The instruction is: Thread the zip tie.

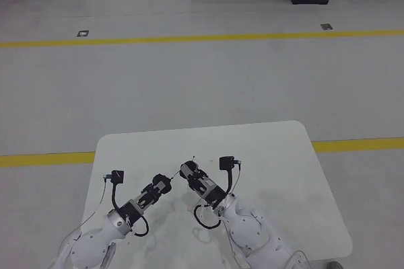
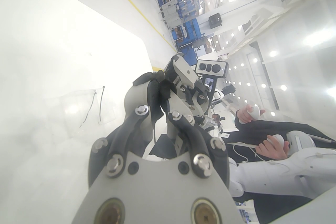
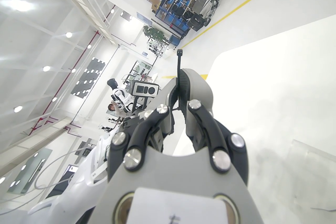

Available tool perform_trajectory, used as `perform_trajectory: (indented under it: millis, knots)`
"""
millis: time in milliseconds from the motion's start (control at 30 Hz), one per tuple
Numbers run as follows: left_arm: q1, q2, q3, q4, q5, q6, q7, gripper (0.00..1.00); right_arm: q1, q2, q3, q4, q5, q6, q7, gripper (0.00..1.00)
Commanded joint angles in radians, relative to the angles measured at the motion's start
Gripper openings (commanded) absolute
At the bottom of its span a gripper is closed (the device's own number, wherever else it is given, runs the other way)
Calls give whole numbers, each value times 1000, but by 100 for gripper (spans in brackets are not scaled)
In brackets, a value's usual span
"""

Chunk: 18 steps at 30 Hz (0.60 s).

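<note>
A black zip tie [image 3: 179,62] stands clamped between the pads of my right gripper [image 3: 181,78], which is shut on it. Its square head pokes out past the fingertips. In the top view my right gripper [image 1: 187,167] and my left gripper [image 1: 167,179] hang tip to tip over the near middle of the white table [image 1: 269,155]. The left gripper [image 2: 160,83] has its black pads pressed together. What lies between them is hidden. Just beyond it in the left wrist view is the right gripper [image 2: 182,67].
A clear plastic tray [image 2: 71,114] lies flat on the table beside my left gripper, with two spare black zip ties [image 2: 100,104] in it. Its edge [image 3: 309,149] also shows by my right gripper. The far half of the table is bare.
</note>
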Motion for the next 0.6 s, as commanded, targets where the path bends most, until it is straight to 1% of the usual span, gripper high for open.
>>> perform_trajectory:
  millis: [0,300,567]
  knots:
    - [0,0,0,0,0,0,0,0,0,0,-2,1,-2,1,0,0]
    - [0,0,0,0,0,0,0,0,-3,1,-4,4,-10,4,-3,0]
    - [0,0,0,0,0,0,0,0,-2,1,-10,7,-8,-8,-8,0]
